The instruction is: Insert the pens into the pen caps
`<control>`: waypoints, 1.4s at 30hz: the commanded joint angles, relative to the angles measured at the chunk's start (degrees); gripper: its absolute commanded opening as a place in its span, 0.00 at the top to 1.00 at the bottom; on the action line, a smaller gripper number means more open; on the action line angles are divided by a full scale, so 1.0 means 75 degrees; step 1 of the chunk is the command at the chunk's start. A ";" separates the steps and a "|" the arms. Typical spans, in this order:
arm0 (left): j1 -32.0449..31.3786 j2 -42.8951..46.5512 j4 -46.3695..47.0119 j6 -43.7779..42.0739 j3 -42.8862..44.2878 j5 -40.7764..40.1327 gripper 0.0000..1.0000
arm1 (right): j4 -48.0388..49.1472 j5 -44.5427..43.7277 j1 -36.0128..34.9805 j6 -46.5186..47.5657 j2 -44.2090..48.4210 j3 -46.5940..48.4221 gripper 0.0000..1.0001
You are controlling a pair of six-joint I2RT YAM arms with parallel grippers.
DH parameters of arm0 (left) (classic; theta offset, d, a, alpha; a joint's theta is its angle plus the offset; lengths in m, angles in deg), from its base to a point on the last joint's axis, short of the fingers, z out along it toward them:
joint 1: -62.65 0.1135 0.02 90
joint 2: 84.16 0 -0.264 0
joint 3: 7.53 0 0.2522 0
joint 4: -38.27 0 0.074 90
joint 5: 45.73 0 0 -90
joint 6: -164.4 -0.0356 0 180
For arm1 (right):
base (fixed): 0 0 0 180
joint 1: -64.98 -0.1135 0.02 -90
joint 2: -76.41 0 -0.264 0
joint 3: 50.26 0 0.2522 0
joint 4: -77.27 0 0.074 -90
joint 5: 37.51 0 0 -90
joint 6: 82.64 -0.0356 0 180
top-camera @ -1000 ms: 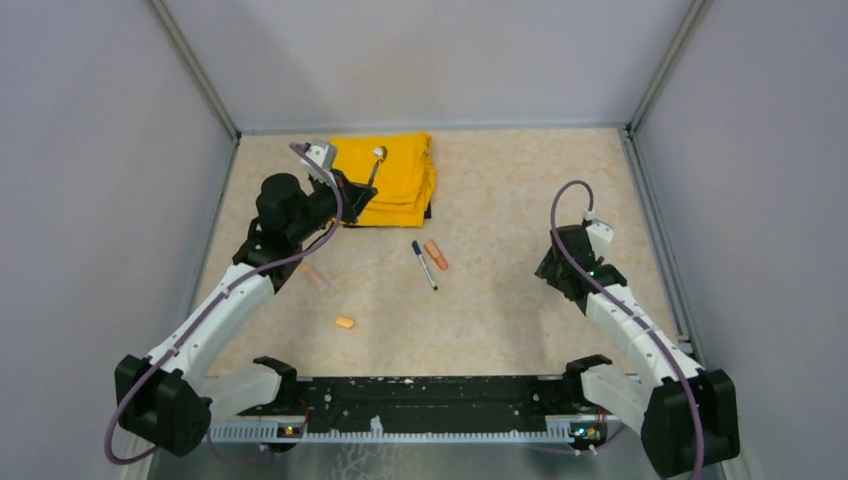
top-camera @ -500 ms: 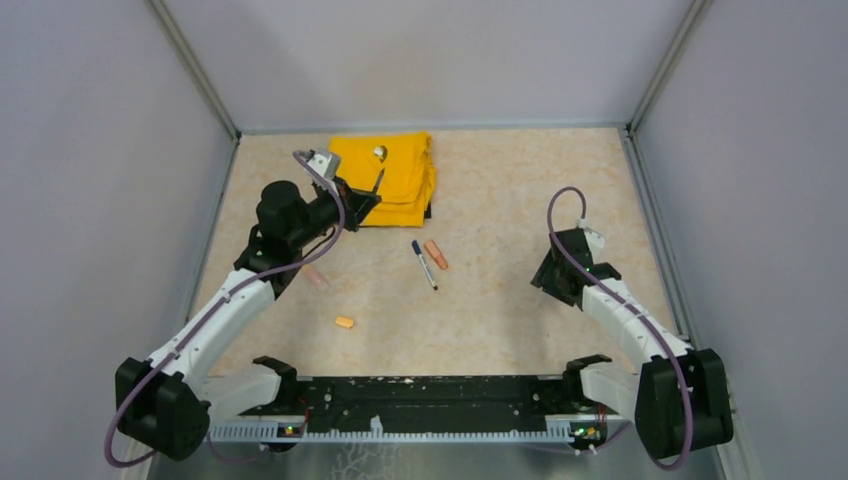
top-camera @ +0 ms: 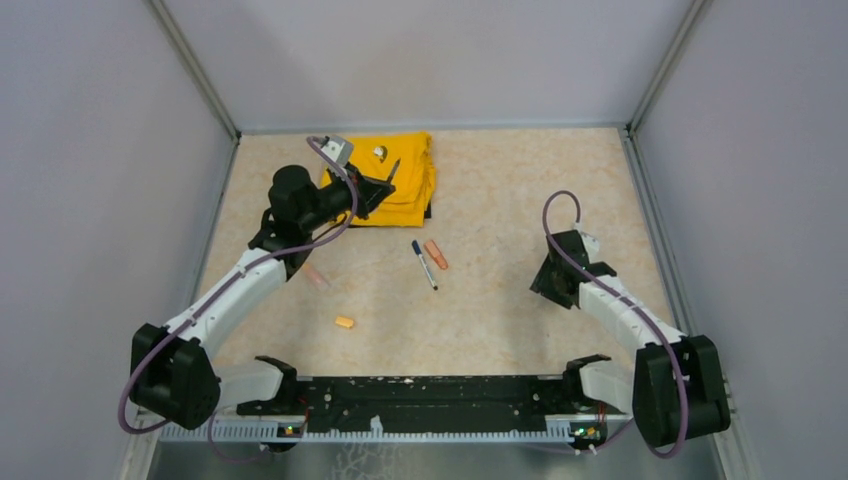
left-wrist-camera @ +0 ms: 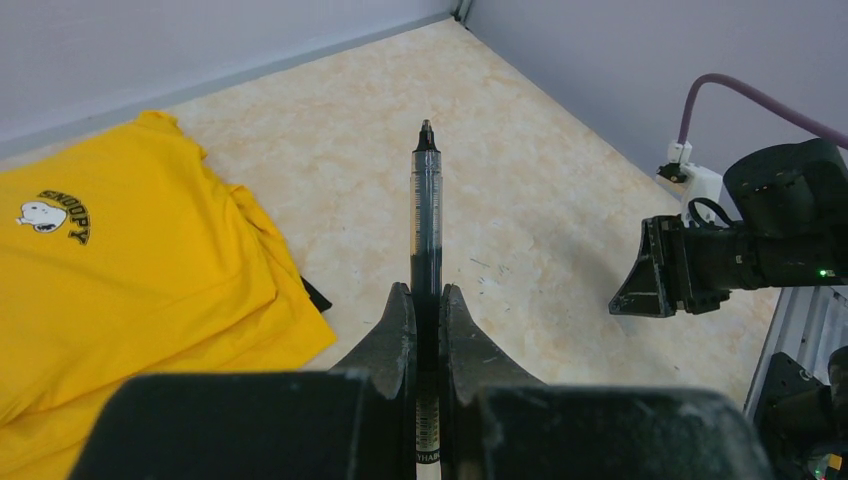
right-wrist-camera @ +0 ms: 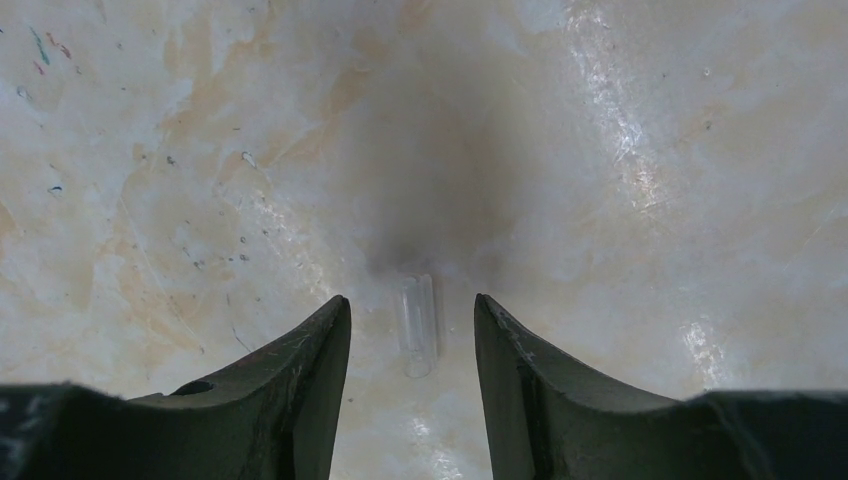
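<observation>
My left gripper [left-wrist-camera: 427,290] is shut on a thin dark pen [left-wrist-camera: 426,220], whose tip points away from the wrist. It hovers at the yellow cloth's near edge [top-camera: 385,182]. My right gripper [right-wrist-camera: 410,300] is open and low over the table, with a small clear pen cap [right-wrist-camera: 417,322] lying between its fingers, touching neither. In the top view the right gripper [top-camera: 548,282] is at mid right. A thin white pen with a dark blue end [top-camera: 425,265] and an orange marker [top-camera: 435,254] lie mid-table. A pale orange marker [top-camera: 316,277] and a stubby orange cap [top-camera: 344,322] lie left of them.
A folded yellow cloth [top-camera: 405,185] with a Snoopy print lies at the back centre. Grey walls close in the back, left and right. The arm bases and a black rail [top-camera: 420,400] run along the near edge.
The left arm has swung right with the dark pen, from over the cloth toward its near right edge. The right gripper has drawn nearer and lower, and its fingers have narrowed somewhat.
</observation>
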 commanded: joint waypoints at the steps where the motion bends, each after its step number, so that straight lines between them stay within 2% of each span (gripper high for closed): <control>1: 0.0038 -0.0058 0.0494 -0.0131 0.0180 0.0419 1.00 | 0.0310 0.0011 0.0028 0.0127 -0.0178 -0.0004 0.53; 6: 0.0032 0.0190 0.0317 -0.0299 -0.0220 0.0124 1.00 | 0.0354 0.0044 0.0027 0.0261 -0.0393 0.0009 0.55; 12: 0.0023 0.0313 0.0007 -0.0533 -0.0149 -0.0163 1.00 | 0.0345 0.0158 0.0019 0.0407 -0.0516 0.0013 0.58; 31: 0.0024 0.0368 -0.0197 -0.0554 -0.0097 -0.0232 1.00 | 0.0020 0.0512 0.0004 0.0688 -0.1011 0.0242 0.66; 42: 0.0021 0.0369 -0.0216 -0.0552 -0.0082 -0.0232 1.00 | -0.0497 -0.0123 -0.0674 0.0257 -0.1442 0.0452 0.66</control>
